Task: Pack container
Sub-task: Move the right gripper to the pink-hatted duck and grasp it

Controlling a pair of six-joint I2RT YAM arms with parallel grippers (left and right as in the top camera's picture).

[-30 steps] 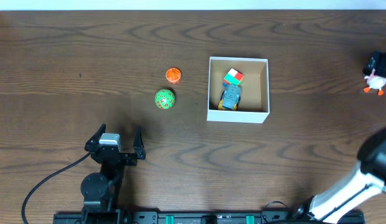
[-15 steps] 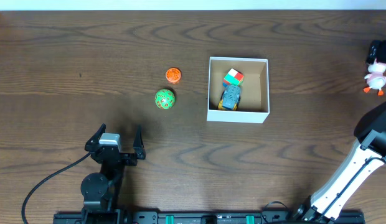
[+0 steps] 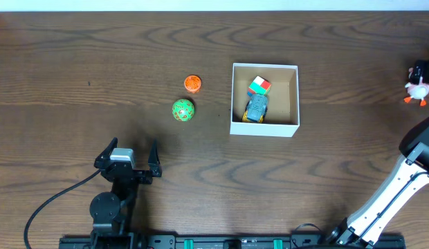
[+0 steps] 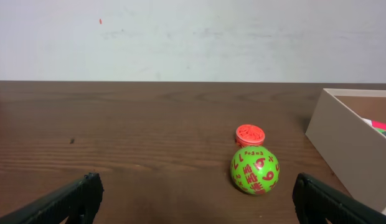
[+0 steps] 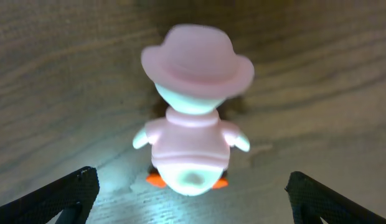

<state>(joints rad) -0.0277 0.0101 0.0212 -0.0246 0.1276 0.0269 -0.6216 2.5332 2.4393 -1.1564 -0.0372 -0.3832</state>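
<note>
While both pairs of jaws stand wide, you'll find the square white-walled container with a brown cardboard inside (image 3: 264,128) well apart from each: ahead and to the right of the left gripper (image 3: 129,155), far left of the right gripper (image 5: 193,184). A small white duck figure with a pale hat and orange feet (image 5: 192,134) sits below the right fingertips, blurred, touching neither. From the left wrist view the container's right side is cut off. The right arm partly leaves the overhead frame.
</note>
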